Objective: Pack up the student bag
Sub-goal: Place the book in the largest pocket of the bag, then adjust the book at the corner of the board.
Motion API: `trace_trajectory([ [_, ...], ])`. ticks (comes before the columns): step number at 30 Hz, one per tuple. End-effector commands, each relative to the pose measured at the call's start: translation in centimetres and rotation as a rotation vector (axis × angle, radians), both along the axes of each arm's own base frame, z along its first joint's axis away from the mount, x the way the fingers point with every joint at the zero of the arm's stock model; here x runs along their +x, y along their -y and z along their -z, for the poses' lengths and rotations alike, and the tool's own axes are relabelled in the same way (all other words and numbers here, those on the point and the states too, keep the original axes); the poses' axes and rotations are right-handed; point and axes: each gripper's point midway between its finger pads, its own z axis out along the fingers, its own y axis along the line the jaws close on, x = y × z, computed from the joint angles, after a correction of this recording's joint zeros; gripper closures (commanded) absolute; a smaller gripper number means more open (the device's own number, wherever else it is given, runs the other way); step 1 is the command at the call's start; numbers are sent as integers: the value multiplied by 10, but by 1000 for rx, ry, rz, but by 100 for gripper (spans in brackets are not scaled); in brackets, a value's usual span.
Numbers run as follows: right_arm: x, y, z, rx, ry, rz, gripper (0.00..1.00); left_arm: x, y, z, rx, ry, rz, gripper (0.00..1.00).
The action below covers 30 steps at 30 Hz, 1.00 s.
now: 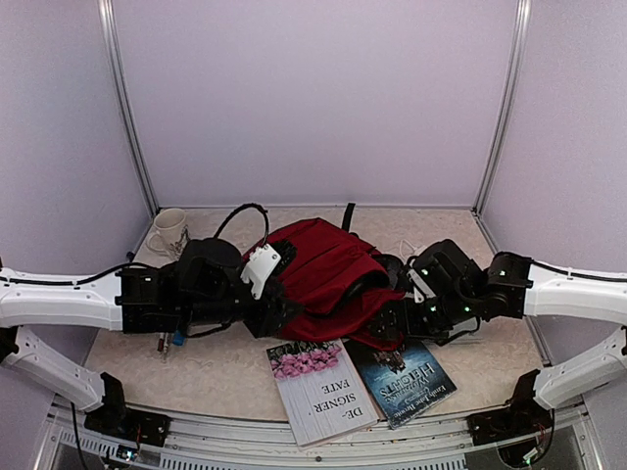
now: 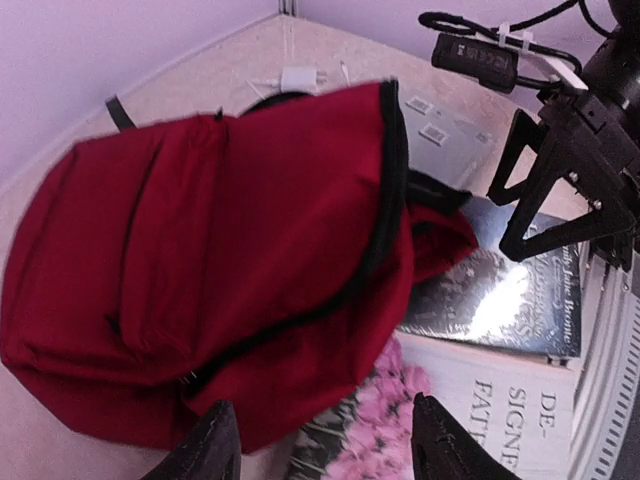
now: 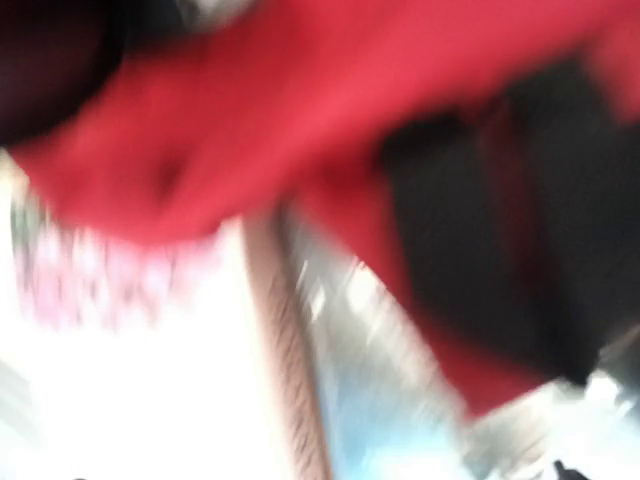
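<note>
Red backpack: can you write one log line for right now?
student bag: lying on table | left gripper: open, empty | right gripper: open, empty | Wuthering Heights book, flower-cover book: outside bag

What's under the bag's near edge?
The far ends of the white book and the dark book seem to run under the bag. Anything else beneath is covered.

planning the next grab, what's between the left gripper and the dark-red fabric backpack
Nothing; left wrist view shows the dark-red backpack right at the left gripper.
</note>
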Motion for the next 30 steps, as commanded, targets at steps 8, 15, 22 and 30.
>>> trace_trajectory([
  [8, -81, -59, 53, 87, -142, -396, 3, -101, -33, 122, 84, -409, -33, 42],
  [15, -83, -71, 89, 47, -180, -458, 7, -117, -43, 178, 135, -504, -24, 49],
  [22, -89, -84, 103, 104, -213, -500, 8, -122, -44, 203, 149, -522, 6, 51],
  [30, -98, -143, 34, 443, -122, -669, 10, -130, -41, 211, 127, -535, 70, 52],
])
